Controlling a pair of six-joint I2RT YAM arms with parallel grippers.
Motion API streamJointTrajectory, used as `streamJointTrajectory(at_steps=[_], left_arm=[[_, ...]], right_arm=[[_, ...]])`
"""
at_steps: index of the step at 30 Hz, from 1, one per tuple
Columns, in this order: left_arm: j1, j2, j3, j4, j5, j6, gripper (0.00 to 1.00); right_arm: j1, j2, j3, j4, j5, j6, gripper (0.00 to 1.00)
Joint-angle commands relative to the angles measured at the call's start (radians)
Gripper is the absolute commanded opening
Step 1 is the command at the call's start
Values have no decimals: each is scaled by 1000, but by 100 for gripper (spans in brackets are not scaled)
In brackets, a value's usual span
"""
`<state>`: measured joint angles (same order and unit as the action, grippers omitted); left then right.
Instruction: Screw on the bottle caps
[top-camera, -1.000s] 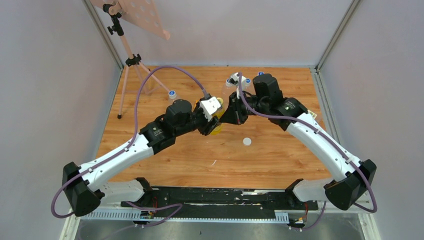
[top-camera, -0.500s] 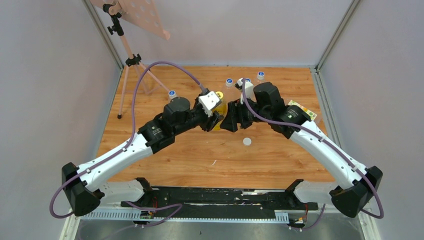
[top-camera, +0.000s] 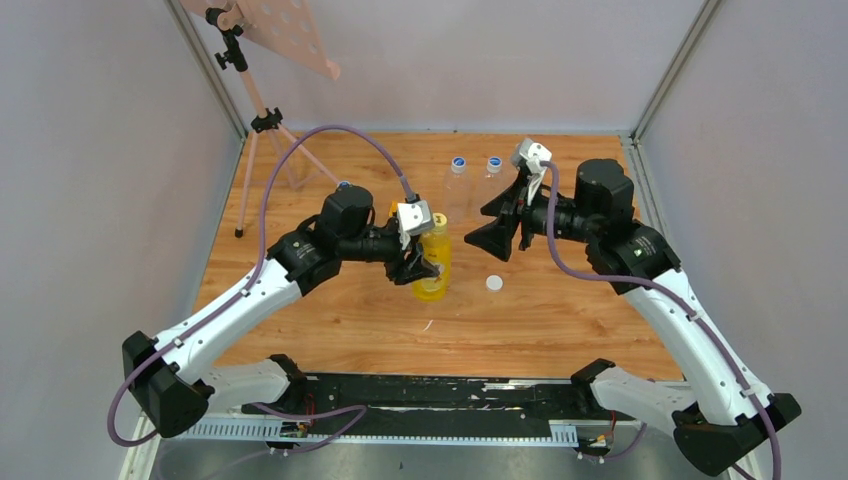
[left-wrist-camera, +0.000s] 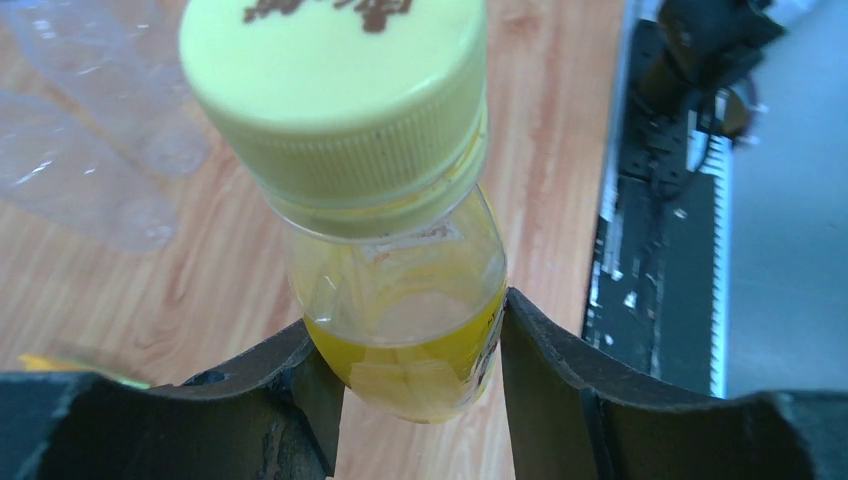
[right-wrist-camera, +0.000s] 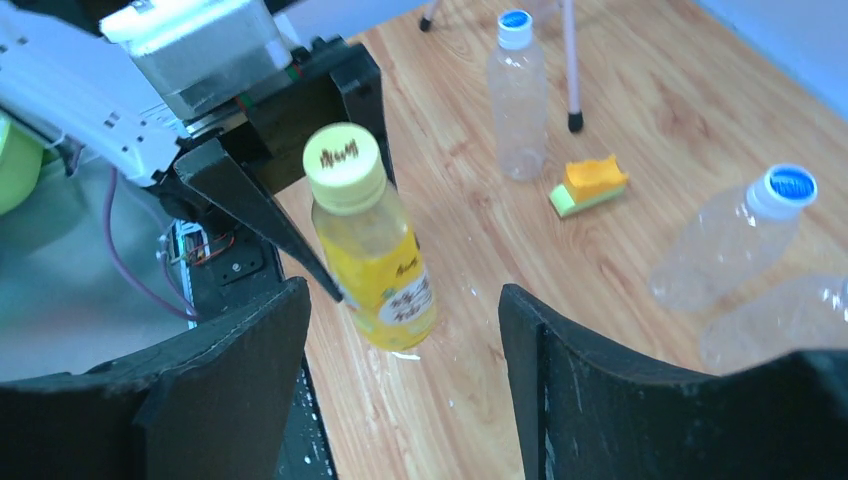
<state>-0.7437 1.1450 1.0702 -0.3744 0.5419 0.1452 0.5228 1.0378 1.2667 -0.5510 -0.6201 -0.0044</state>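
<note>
— Left tool (left-wrist-camera: 412, 330) reaching in low from the left, pinching yellow bottle (right-wrist-camera: 375, 260) mid-body, mid-counter (top-camera: 560, 310). Yellow cap (right-wrist-camera: 345, 165) sitting on its neck.
— Right tool (right-wrist-camera: 402, 292) spread wide, raised, aimed at it, apart. White cap (top-camera: 493, 283) lying loose nearby.

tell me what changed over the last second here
The right end effector opened and pulled back to the right, away from the ribbed yellow plastic cap now on the slim yellow plastic bottle. The left end effector still clamps that bottle. The small round white plastic cap stayed on the wooden table.
</note>
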Motion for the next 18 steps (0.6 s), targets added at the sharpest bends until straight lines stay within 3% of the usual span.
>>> streamJointTrajectory(at_steps=[1, 9, 18], left_arm=[[6, 13, 82, -105, 236, 127, 0], [5, 58, 143, -177, 317, 203, 0], [6, 69, 154, -168, 332, 205, 0]], right_arm=[[-17, 24, 61, 103, -225, -145, 70], [-16, 122, 129, 136, -445, -144, 68], [-16, 165, 136, 188, -537, -112, 65]])
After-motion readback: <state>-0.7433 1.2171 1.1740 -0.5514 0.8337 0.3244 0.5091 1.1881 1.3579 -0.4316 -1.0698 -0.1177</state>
